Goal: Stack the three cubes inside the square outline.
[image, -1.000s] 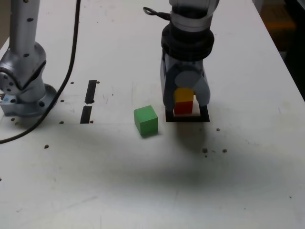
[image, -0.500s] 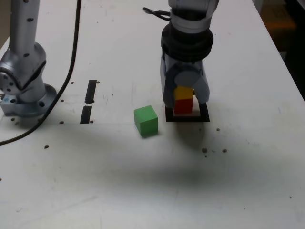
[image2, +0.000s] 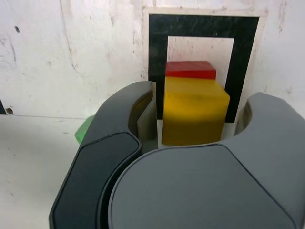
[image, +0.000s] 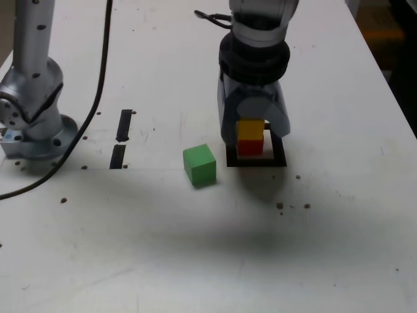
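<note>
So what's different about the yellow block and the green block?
The yellow block sits up on top of the red block, but the green block sits right on the table. The yellow block is between the pincer's open fingers, while the green block is outside them. They're both solid-colour cubes.

exterior: broad soft shade lower centre, soft shadow below claw | wrist: evenly lit

Matt grey jaws, seemingly plastic; smooth yellow cube; scuffed, speckled white tabletop.
</note>
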